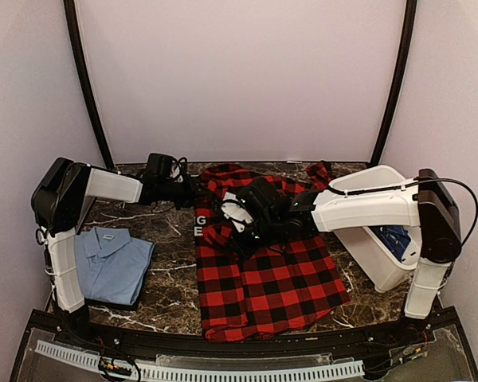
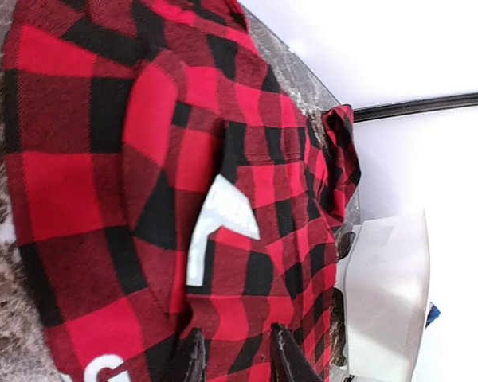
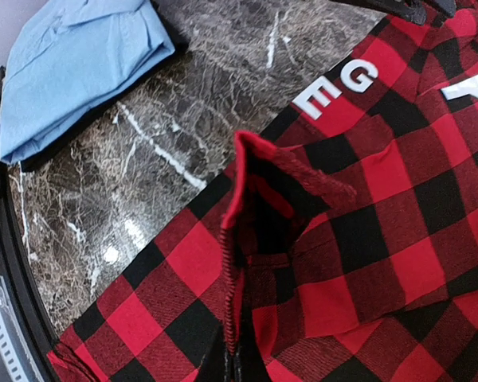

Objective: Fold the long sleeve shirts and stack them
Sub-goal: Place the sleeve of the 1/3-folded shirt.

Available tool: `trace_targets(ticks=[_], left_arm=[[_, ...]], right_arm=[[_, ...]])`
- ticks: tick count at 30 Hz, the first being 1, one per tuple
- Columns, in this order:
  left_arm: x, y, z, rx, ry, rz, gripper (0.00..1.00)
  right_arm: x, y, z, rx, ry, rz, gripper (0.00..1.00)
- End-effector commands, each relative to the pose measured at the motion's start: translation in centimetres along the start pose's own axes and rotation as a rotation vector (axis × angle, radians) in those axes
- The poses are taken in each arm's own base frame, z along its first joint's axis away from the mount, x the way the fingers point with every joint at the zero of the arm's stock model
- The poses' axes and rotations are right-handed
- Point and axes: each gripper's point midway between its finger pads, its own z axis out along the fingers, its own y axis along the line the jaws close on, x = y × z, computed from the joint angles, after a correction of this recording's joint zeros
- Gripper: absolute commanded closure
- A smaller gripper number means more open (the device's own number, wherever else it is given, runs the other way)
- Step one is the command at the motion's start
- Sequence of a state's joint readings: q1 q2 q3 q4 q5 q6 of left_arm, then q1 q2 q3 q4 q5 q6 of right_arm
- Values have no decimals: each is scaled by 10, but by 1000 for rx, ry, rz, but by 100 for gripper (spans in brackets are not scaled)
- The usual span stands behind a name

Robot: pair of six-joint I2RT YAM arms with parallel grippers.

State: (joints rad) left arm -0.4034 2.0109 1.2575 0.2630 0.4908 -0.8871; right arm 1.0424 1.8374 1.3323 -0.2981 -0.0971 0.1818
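Observation:
The red-and-black checked flannel shirt (image 1: 275, 286) lies spread on the marble table (image 1: 171, 274), collar end far from me. In the left wrist view a white printed letter (image 2: 215, 223) shows on the flannel (image 2: 80, 159). My left gripper (image 1: 193, 191) sits at the far left of the collar end. Its fingers (image 2: 195, 360) stand apart over flat cloth, the gripper (image 2: 239, 358) open. My right gripper (image 1: 237, 232) is shut on a raised fold of the flannel inside its left edge (image 3: 247, 183), pinched at the jaws (image 3: 239, 370). A folded light blue shirt (image 1: 111, 263) lies at the near left.
A white bin (image 1: 366, 187) stands at the right edge of the table, tilted, with a dark blue patterned shirt (image 1: 398, 239) inside. The light blue shirt (image 3: 72, 64) is separated from the flannel by bare marble (image 3: 103, 207). Black frame posts rise at the back corners.

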Motion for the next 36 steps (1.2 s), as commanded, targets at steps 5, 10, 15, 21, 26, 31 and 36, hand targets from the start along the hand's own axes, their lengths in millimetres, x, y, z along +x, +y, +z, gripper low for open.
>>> trace_targets(ticks=[5,10,15,21,26,31,36], left_arm=[[18,21,-16,-44,16,-16,73],[20,21,-16,-37,26,-8,73],[21,23,-13,-34,32,-8,73],[22,24,-11,-29,36,-11,73],[24,27,-10,-34,43,-15,73],[25,29,-10,-35,43,-17,73],[25,29,-9,-33,43,-17,73]], right_arm=[[39,29,15,-50,89,-37,100],[49,33,8,-63,92,-20,100],[59,41,4,-95,93,-4,100],[71,49,6,-110,112,1,100],[73,55,5,-133,111,13,100],[76,63,7,-150,121,8,100],[77,71,9,-166,125,9,100]])
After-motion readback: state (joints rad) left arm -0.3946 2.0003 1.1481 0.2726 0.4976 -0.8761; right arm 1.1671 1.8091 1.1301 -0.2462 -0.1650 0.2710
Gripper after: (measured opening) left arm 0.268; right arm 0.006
